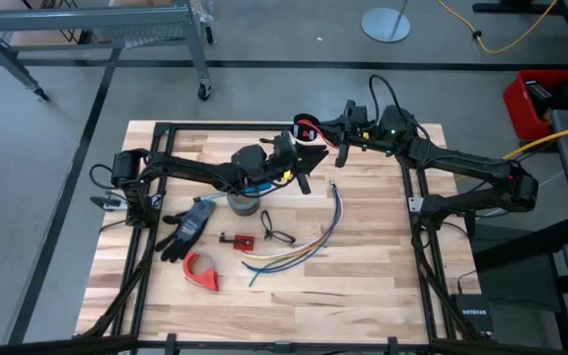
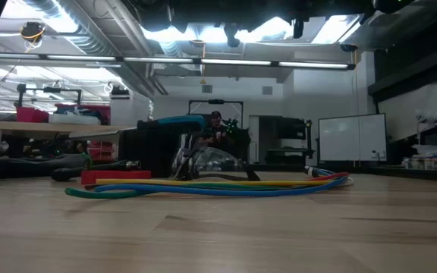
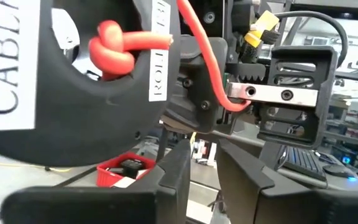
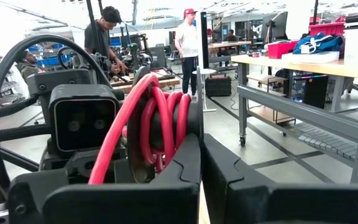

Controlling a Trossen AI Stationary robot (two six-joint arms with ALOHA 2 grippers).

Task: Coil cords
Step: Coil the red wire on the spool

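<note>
The red cord is wound in a few turns on a black spool that hangs above the table's far middle. A knot of the cord sits in a hole in the spool's labelled face. A loose strand runs past that face toward the right arm. My right gripper comes in level from the table's right and is shut at the spool. My left gripper stands just near of the spool, open, with nothing between its fingers. My right gripper is shut right at the spool's edge, coming level from the table's right. Its own fingers hide the place of contact, so I cannot tell which part is between them. The spool stands on edge, clear of the table, with the cord's turns round it.
On the table lie a long bundle of multicoloured wires, a pair of clear safety glasses with a black frame, a small red board, a black glove, a red tape holder and a grey cylinder. People stand in the room beyond.
</note>
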